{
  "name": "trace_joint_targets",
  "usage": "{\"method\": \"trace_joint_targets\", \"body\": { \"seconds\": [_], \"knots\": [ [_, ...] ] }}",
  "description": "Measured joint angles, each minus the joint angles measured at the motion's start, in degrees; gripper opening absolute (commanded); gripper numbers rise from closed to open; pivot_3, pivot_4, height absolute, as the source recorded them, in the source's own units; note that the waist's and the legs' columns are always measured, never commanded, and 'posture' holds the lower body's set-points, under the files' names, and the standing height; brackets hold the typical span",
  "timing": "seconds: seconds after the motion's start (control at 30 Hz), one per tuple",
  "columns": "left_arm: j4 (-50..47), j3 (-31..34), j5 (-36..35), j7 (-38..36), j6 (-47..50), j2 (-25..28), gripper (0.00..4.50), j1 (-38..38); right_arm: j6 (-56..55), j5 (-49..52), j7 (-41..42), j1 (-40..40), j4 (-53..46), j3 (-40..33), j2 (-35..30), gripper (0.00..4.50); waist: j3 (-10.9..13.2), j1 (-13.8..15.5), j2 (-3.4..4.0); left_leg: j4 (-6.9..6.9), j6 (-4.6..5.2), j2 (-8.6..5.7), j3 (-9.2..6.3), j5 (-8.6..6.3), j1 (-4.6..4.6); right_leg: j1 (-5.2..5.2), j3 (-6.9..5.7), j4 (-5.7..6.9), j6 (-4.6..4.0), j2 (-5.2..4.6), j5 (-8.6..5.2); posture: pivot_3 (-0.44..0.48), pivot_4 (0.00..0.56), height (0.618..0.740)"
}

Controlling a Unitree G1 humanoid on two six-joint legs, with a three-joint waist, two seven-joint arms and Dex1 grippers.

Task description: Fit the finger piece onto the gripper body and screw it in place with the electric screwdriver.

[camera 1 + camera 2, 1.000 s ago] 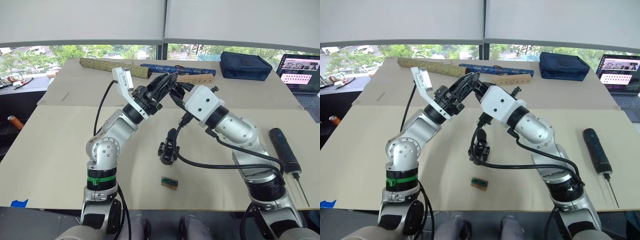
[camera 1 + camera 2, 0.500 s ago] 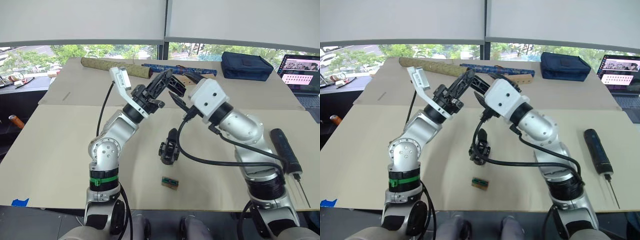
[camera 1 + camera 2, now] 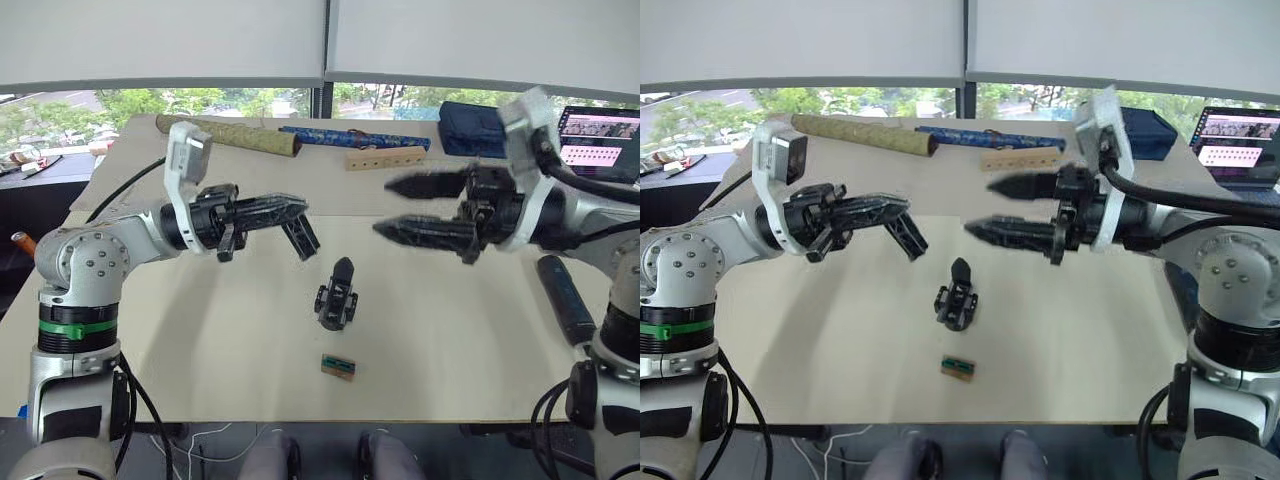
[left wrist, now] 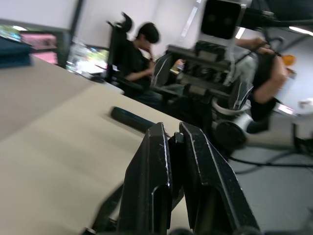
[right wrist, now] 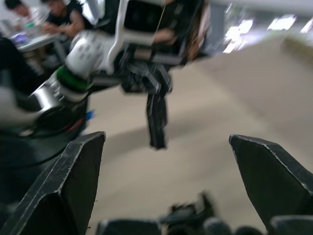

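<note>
Left gripper (image 3: 298, 208): pinched narrow on the finger piece (image 3: 304, 237), left of centre frame. Carries it aloft, slanting down toward the table (image 3: 200, 330), well clear of the surface.

Right gripper (image 3: 382, 208): spread wide, holding nothing, right of centre frame. Faces the left gripper across a gap.

Now the relation that matters. Below and just right of the held piece, at centre frame: the gripper body (image 3: 337, 295). Stands on the table with its 1 upright finger pointing toward the top of the frame. Sits between the 2 grippers and under both, a touch nearer the left one by the look of it. Calls, most likely, for a descent down and slightly rightward, with the piece turned to stand alongside that upright finger.

Over at the right edge: the electric screwdriver (image 3: 563, 297), lying flat with its long axis running up and down the frame. Partly hidden behind the right arm, and plainly that arm's job to fetch.

Writing? Nothing readable. Shows pink panels on the laptop (image 3: 600, 140) at upper right, text too small to make out. No brand or label to report on the tools.
</note>
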Motion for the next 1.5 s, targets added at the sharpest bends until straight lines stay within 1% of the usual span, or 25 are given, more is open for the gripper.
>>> {"method": "trace_joint_targets", "body": {
  "seconds": [0.07,0.13,0.2,0.3,0.43,0.83,0.93,1.13,1.17,1.23,1.27,1.5],
  "knots": [
    [-0.3,-0.9,0.0,-0.8,0.7,-1.1,0.00,-1.1,5.3,2.1,-3.0,-0.6,1.0,2.2,1.6,4.49,0.0,0.0,-0.04,0.04,0.03,-0.01,0.01,-0.02,-0.01,0.00,0.04,0.01,0.00,-0.03,0.00,0.000,0.150,0.740],
    [-1.0,-1.9,0.0,-1.1,1.2,-2.4,0.00,-1.6,8.4,3.4,-6.9,-1.4,1.9,2.9,5.6,4.49,0.0,0.1,-0.04,0.05,0.03,-0.02,0.02,-0.02,-0.03,-0.05,0.08,0.08,0.00,-0.04,0.00,0.000,0.150,0.740],
    [-1.6,-3.3,0.2,-1.5,1.3,-3.9,0.00,-1.8,10.4,5.1,-10.5,-1.9,2.1,3.3,8.9,4.49,0.0,0.0,-0.04,0.04,0.00,-0.02,0.02,0.00,-0.09,-0.13,0.06,0.16,0.00,-0.03,0.01,0.000,0.150,0.740],
    [-1.8,-5.6,1.9,-2.6,1.2,-3.9,0.00,-1.8,11.3,7.6,-13.6,-1.8,1.7,3.3,11.7,4.49,0.0,0.0,-0.04,0.06,-0.01,-0.06,0.05,0.01,-0.35,-0.40,0.06,0.19,0.01,-0.03,0.01,0.000,0.150,0.740],
    [-2.2,-7.7,3.4,-4.0,1.2,-3.9,0.00,-1.6,11.8,10.0,-16.0,-1.9,1.4,3.6,13.1,4.49,0.0,0.1,-0.04,0.16,0.00,-0.09,0.10,0.03,-0.68,-0.78,0.08,0.29,0.03,-0.03,0.02,0.000,0.150,0.740],
    [-2.3,-8.5,5.8,-5.4,1.1,-4.8,0.00,-1.6,11.9,14.1,-20.2,-1.8,1.5,4.8,13.1,4.49,0.0,0.1,-0.04,0.16,0.00,-0.08,0.11,0.08,-0.67,-0.81,0.10,0.33,0.02,-0.02,0.02,0.000,0.150,0.740],
    [-2.3,-8.5,6.2,-5.6,1.1,-4.8,0.00,-1.6,11.9,14.4,-21.0,-1.7,1.5,5.6,13.1,3.68,0.0,0.1,-0.04,0.16,0.00,-0.08,0.11,0.08,-0.67,-0.81,0.10,0.33,0.02,-0.02,0.02,0.000,0.150,0.740],
    [-2.8,-8.6,6.9,-6.2,1.3,-4.8,0.00,-1.6,11.9,14.4,-21.8,-1.2,1.5,6.6,12.4,1.60,0.0,0.1,-0.04,0.16,0.00,-0.08,0.10,0.08,-0.68,-0.81,0.10,0.32,0.02,-0.02,0.02,0.000,0.150,0.740],
    [-3.0,-8.6,6.8,-6.4,1.4,-4.8,0.00,-1.6,11.9,14.4,-22.0,-1.2,1.5,6.6,12.2,1.16,0.0,0.1,-0.04,0.16,0.00,-0.08,0.10,0.08,-0.68,-0.81,0.11,0.33,0.02,-0.02,0.02,0.000,0.150,0.740],
    [-3.2,-8.6,6.9,-6.7,1.8,-4.7,0.00,-1.6,11.9,14.4,-22.1,-1.2,1.4,6.7,12.0,0.57,0.0,0.1,-0.04,0.16,0.00,-0.07,0.10,0.08,-0.67,-0.81,0.11,0.34,0.02,-0.02,0.02,0.000,0.150,0.740],
    [-3.2,-8.7,6.9,-6.9,2.2,-4.5,0.00,-1.6,11.9,14.4,-22.2,-1.2,1.0,7.0,11.9,0.44,0.0,0.0,-0.04,0.16,0.00,-0.07,0.10,0.08,-0.67,-0.82,0.11,0.35,0.02,-0.02,0.02,0.000,0.150,0.740],
    [-3.3,-9.6,7.4,-7.3,2.3,-3.9,0.00,-1.6,11.6,14.4,-22.1,-1.2,0.8,8.3,11.4,0.44,0.0,0.1,-0.04,0.17,0.01,-0.08,0.10,0.08,-0.68,-0.82,0.13,0.34,0.02,-0.02,0.02,0.000,0.150,0.740]
  ]
}}
